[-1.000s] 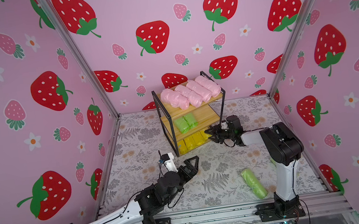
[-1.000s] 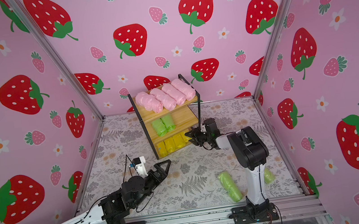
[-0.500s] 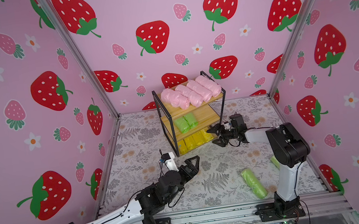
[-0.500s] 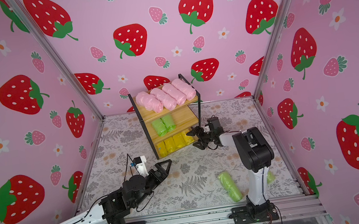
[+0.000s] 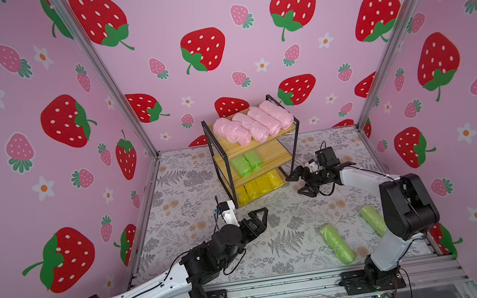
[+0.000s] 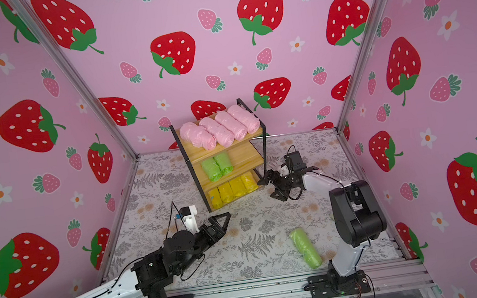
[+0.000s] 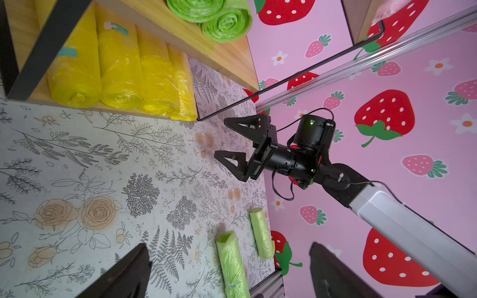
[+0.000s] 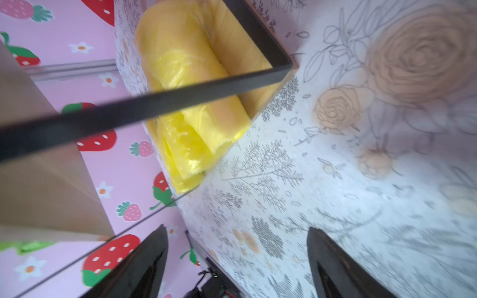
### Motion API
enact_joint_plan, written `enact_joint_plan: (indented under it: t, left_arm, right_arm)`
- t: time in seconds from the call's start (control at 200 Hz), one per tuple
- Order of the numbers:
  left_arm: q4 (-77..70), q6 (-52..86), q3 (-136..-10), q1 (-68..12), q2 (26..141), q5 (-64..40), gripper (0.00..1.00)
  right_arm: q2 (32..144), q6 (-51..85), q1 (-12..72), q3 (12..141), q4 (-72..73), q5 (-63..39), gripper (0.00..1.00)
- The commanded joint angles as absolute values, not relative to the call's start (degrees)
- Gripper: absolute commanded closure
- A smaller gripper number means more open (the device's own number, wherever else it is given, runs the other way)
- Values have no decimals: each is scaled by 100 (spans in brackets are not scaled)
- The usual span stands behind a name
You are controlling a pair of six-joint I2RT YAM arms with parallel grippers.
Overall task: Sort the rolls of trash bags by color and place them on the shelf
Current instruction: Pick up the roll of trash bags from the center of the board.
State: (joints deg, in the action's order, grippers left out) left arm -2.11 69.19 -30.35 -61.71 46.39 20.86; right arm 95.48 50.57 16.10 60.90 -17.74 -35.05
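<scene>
At the centre of both top views stands the shelf (image 5: pixel 273 153). Four pink rolls (image 5: pixel 254 122) fill its top board, two green rolls (image 5: pixel 246 163) lie at the left of the middle board, and four yellow rolls (image 5: pixel 259 186) pack the bottom one. Two more green rolls lie loose on the tabletop (image 5: pixel 193 199) at lower right: a nearer one (image 5: pixel 336 243) and a farther one (image 5: pixel 372 219).

The right hand (image 5: pixel 296 184) hangs just beside the right end of the bottom board, its jaws spread wide and empty; the left wrist view shows this plainly (image 7: pixel 220 138). The left hand (image 5: pixel 260 214) hovers high over the tabletop in front of the shelf, also wide open and holding nothing.

Pink and yellow look finished, so the step in hand is probably the green tier. The next move calls for a hand to reach a loose green roll, close across its soft body, and slide it onto the bare right part of the middle board without catching the black frame.

The farther loose roll is partly covered by the right arm, and in a top view only the nearer one (image 6: pixel 305 249) shows. The right wrist view is blurred, but shows yellow rolls, the shelf's frame and boards, the tabletop, the walls and dark fingers (image 8: pixel 144 265). The backs of the lower boards are hidden.
</scene>
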Motion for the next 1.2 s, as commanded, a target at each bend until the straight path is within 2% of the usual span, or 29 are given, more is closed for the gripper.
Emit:
enact_joint_plan:
  t: [0.0, 0.21, 0.49, 0.655, 0.85, 1.196]
  left_arm:
    - [-173, 6803, -3235, -6147, 4647, 2007, 0]
    - [-316, 6785, -3209, -6152, 4778, 1888, 0]
    - [-526, 6820, -3155, -6152, 4937, 1770, 0]
    - [-614, 6847, -3195, -6146, 5074, 1663, 0]
    - [-564, 6848, -3271, -6147, 5133, 1571, 0]
    - [-503, 6891, -3251, -6157, 5095, 1530, 0]
  right_arm:
    - [9005, 3966, 1591, 5976, -3312, -2817, 5]
    - [7830, 3689, 1600, 5158, -4252, -2286, 0]
    - [6397, 3814, 1875, 4519, -5414, -1469, 1]
    - [6249, 4117, 2463, 4405, -5778, -1038, 1]
    - [6607, 4796, 3395, 4236, -5913, -198, 0]
    - [6506, 5231, 3654, 3833, -6028, 277, 5]
